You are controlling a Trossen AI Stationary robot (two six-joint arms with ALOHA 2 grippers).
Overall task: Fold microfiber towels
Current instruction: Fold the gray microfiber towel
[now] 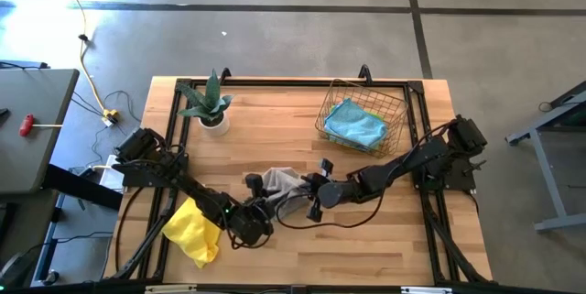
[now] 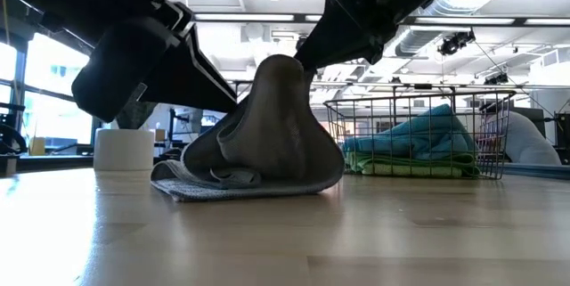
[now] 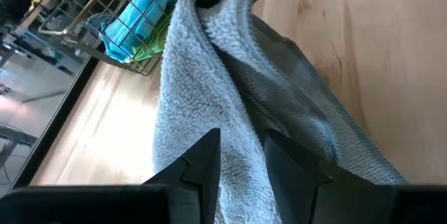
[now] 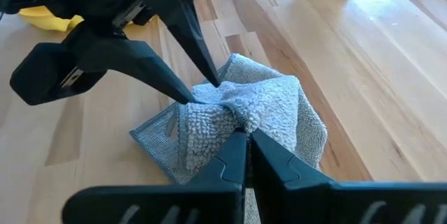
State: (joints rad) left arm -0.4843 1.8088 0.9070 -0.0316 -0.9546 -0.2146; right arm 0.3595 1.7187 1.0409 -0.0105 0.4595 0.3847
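Observation:
A grey towel (image 1: 279, 182) lies bunched at the table's middle, its lower folds (image 2: 232, 183) on the wood and one part drawn up into a peak. My right gripper (image 1: 300, 201) is shut on it from the right. My left gripper (image 1: 267, 210) is part open at it from the near left. A yellow towel (image 1: 194, 232) lies crumpled at the near left, beside the left arm. A light blue towel (image 1: 355, 125) lies over a green one (image 2: 401, 166) in the wire basket (image 1: 396, 111). My left gripper is part open, with a bunched fold of the grey towel (image 3: 241, 147) between its two fingers, which slant down from the table's left (image 4: 199, 88). One layer or several, I cannot tell. The towel below the fingers rests on the table. My right gripper pinches the top of the towel's raised peak (image 4: 241, 121) between its two fingers, slanting down from the table's right. The peak (image 2: 283, 65) stands above the table, and the cloth runs down from it to the folds lying on the wood.
A small potted plant (image 1: 211, 106) in a white pot stands at the far left. The wire basket stands at the far right. Bare wood lies along the near edge (image 1: 366, 248) and between the plant and the basket.

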